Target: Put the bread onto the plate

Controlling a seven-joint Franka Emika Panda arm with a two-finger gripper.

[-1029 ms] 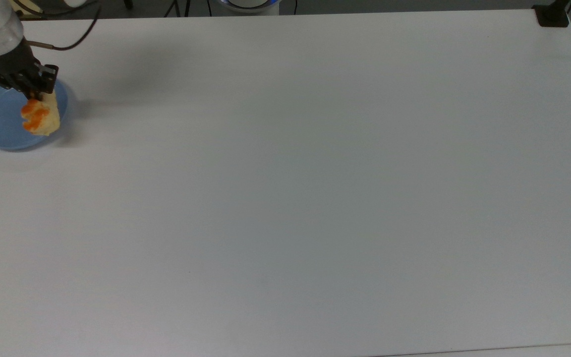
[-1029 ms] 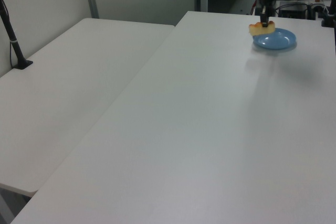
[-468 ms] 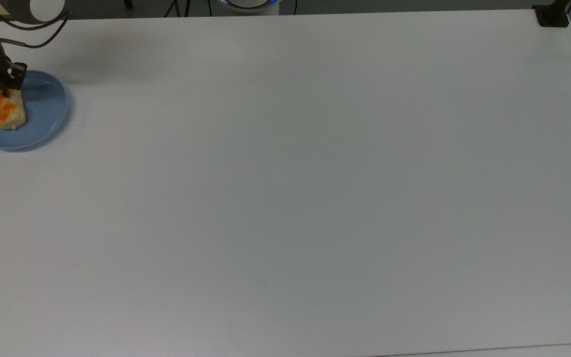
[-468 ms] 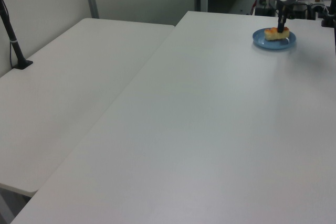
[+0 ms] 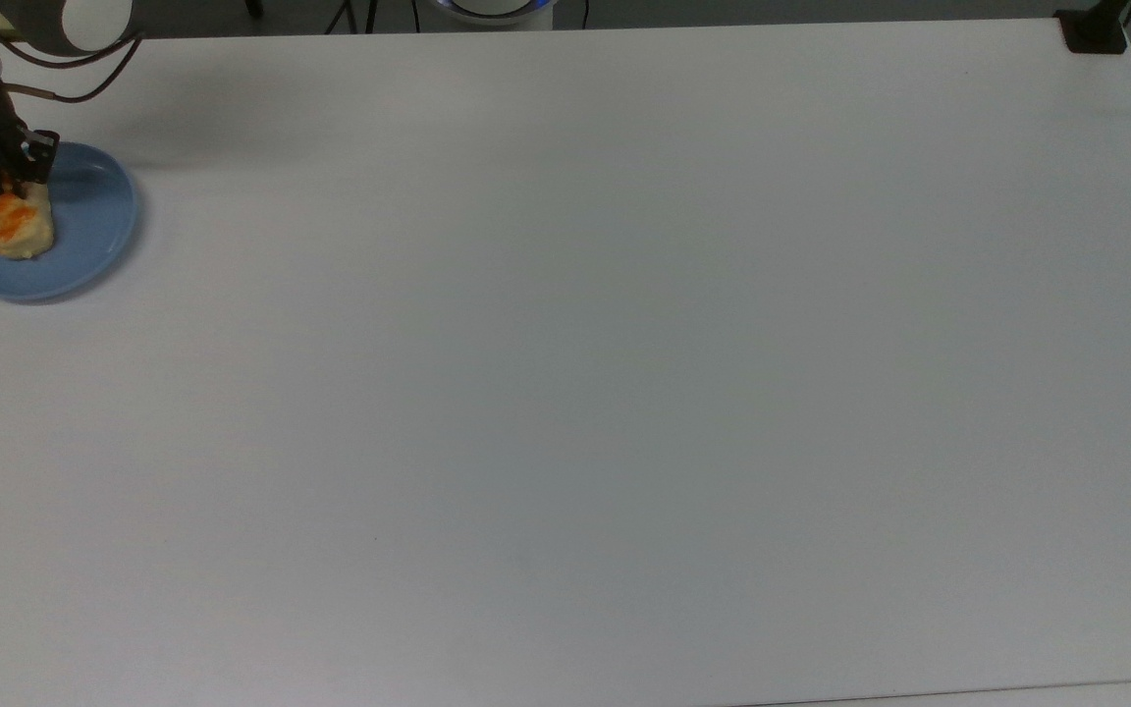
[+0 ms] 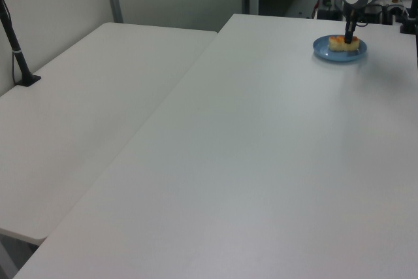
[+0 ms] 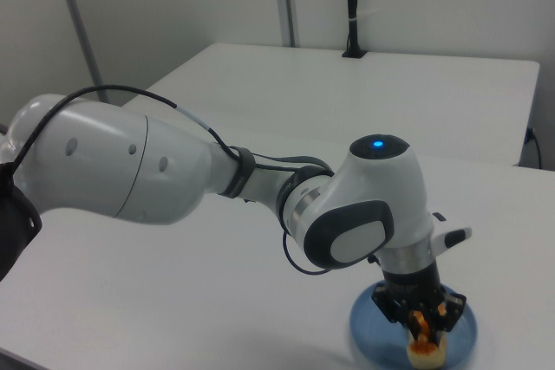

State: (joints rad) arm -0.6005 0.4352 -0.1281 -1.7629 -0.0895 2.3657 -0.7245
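The light-blue plate point(image 5: 89, 211) sits at the far left of the top view, near the table's back edge. On its left half lies the bread point(image 5: 18, 228), pale yellow with orange stripes. My gripper point(image 5: 14, 185) stands straight down over the bread's back end, opening to let it go. The left view has the plate point(image 6: 339, 53) at the far right, with the bread point(image 6: 341, 44) resting on it under the gripper point(image 6: 351, 36). In the right view the dark fingers point(image 7: 408, 316) straddle the bread point(image 7: 427, 349) above the plate point(image 7: 368, 328).
A black post base point(image 5: 1096, 29) stands at the table's back right corner in the top view. A second white table point(image 6: 98, 96) with a black pole point(image 6: 16, 50) adjoins in the left view. The arm's bulky white links point(image 7: 130, 162) stretch across the right view.
Over the last second the gripper carried the bread from the plate's right rim toward the top view's left and lowered it onto the plate. It has barely moved in the last half second.
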